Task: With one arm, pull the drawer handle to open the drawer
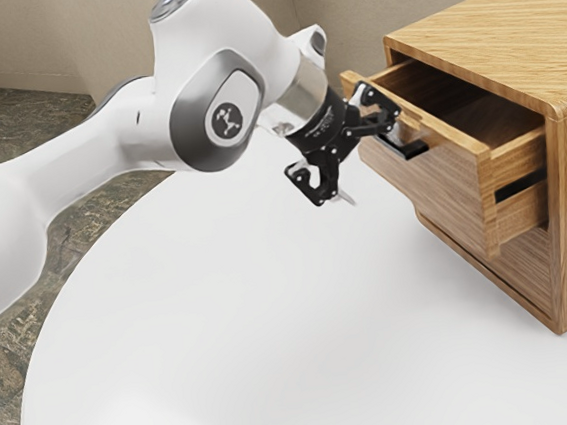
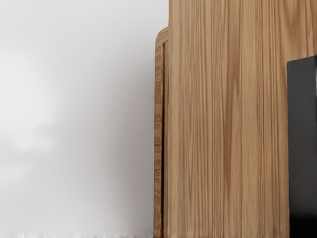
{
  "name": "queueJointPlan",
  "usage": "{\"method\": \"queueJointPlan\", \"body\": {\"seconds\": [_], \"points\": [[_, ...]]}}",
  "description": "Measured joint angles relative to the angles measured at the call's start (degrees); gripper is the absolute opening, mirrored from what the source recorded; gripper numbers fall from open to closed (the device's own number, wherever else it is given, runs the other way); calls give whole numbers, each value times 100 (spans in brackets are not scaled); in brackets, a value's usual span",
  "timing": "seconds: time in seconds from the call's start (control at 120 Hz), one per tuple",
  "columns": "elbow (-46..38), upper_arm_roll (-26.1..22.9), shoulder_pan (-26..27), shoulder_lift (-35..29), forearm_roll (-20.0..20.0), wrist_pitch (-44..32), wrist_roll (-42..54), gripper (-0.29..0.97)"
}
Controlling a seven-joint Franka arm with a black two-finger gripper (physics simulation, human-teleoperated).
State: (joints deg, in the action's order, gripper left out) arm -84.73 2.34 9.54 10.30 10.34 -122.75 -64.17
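A wooden cabinet [image 1: 544, 97] stands on the white table at the exterior view's right. Its upper drawer [image 1: 438, 147] is pulled well out, showing an empty inside. A black handle [image 1: 408, 146] sits on the drawer's front panel. My gripper [image 1: 367, 160] is right at that front panel and stands open: one finger reaches the handle, the other hangs lower, free over the table. In the wrist view the drawer's wooden front [image 2: 223, 119] is very close, with the black handle [image 2: 302, 148] at its edge.
The round white table [image 1: 274, 324] spreads wide in front of the cabinet. A second, lower drawer front with a dark slot [image 1: 518, 188] sits under the open one. Stone-patterned floor [image 1: 14, 128] lies beyond the table.
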Motion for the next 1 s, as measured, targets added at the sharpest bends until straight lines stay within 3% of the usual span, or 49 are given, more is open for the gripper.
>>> {"method": "queueJointPlan", "body": {"seconds": [1.0], "points": [[-1055, 128, 35, -909, -53, -271, 16, 68]]}}
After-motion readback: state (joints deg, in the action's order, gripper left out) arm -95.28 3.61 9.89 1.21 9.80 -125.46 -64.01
